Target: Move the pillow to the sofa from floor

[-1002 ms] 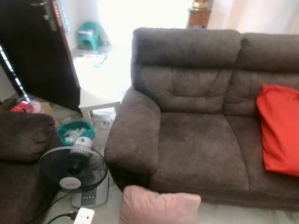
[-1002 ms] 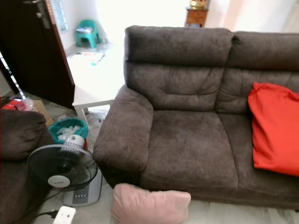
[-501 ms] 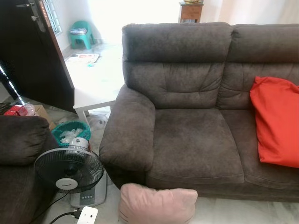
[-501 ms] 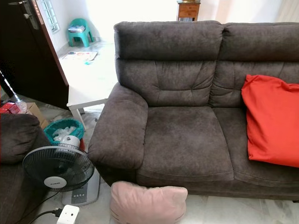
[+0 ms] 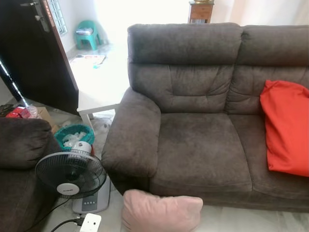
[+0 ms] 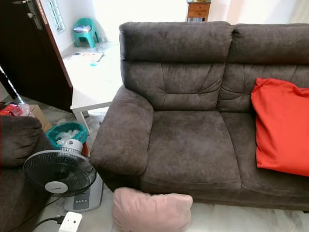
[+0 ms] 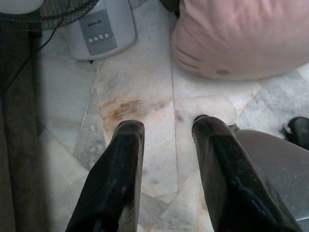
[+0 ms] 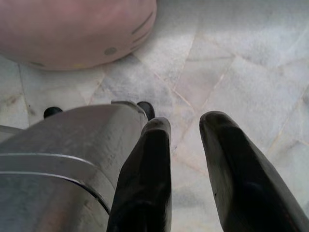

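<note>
A pale pink pillow (image 5: 161, 212) lies on the tiled floor against the front of the dark brown sofa (image 5: 203, 145), below its left armrest. The sofa's left seat cushion (image 6: 193, 145) is bare. In the left wrist view the left gripper (image 7: 166, 128) hangs open over the floor, with the pink pillow (image 7: 241, 38) a short way ahead of its fingers. The right gripper (image 8: 186, 123) also hangs open above the tiles, the pillow (image 8: 72, 31) ahead of it and to one side.
A red cushion (image 5: 286, 128) leans on the sofa's right seat. A standing fan (image 5: 71, 176) sits on the floor left of the pillow, and a white power strip is up off the floor, nearer the camera. A second dark armchair (image 5: 21, 159), a teal basket (image 5: 73, 135) and a white table (image 5: 96, 99) lie to the left.
The head camera has shifted, so the sofa sits slightly higher and further left in frame than a second ago. The pillow and the other things have not moved.
</note>
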### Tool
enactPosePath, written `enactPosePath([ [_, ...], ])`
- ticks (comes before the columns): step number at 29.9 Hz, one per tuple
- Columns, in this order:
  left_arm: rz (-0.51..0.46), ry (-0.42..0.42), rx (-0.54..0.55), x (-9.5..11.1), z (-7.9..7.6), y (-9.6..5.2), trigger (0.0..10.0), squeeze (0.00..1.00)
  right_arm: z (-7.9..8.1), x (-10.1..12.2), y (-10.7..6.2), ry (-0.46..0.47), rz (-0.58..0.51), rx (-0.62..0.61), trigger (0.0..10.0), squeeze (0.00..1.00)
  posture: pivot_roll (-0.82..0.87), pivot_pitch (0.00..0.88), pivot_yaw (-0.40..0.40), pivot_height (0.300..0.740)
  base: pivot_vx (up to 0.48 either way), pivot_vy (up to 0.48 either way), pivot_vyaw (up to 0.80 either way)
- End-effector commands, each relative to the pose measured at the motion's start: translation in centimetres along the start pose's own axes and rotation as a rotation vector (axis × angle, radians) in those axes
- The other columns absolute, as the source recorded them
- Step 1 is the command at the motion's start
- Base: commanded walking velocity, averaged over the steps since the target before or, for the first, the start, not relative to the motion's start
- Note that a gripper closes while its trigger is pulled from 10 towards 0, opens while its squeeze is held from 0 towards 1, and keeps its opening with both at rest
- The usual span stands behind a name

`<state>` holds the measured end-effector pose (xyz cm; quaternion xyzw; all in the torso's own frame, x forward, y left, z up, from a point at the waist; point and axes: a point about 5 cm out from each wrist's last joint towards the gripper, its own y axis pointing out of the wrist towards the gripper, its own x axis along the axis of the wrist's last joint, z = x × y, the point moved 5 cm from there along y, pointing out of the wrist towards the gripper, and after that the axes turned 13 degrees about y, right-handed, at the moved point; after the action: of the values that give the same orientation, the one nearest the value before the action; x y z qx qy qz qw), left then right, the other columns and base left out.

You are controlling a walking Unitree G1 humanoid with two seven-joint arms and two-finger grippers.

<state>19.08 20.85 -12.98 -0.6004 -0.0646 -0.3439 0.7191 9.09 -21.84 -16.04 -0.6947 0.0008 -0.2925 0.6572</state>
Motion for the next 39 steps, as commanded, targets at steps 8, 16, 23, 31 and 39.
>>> enactPosePath([
  [8,0.0,0.009,0.001,0.13,0.33,0.03,10.0,0.0,0.34,0.42,0.07,0.009,-0.017,0.008,10.0,0.0,0.03,0.0,0.016,0.74,0.256,0.0,0.0],
  [16,0.001,0.014,0.003,0.12,0.34,0.03,10.0,0.0,0.32,0.41,0.07,0.011,-0.017,0.007,10.0,0.0,0.03,0.0,0.019,0.74,0.255,0.0,0.0],
  [23,0.001,0.018,0.007,0.11,0.4,0.03,10.0,0.0,0.34,0.41,0.07,0.009,-0.017,0.009,10.0,0.0,0.03,0.0,0.018,0.74,0.0,0.0,0.0],
  [31,0.003,0.02,0.007,0.08,0.39,0.02,10.0,0.0,0.33,0.41,0.06,0.009,-0.019,0.009,10.0,0.0,0.03,0.0,0.017,0.74,0.0,0.0,0.0],
  [39,0.001,0.017,0.006,0.08,0.4,0.02,10.0,0.0,0.37,0.4,0.06,0.008,-0.018,0.012,10.0,0.0,0.03,0.0,0.017,0.74,0.0,0.0,0.0],
])
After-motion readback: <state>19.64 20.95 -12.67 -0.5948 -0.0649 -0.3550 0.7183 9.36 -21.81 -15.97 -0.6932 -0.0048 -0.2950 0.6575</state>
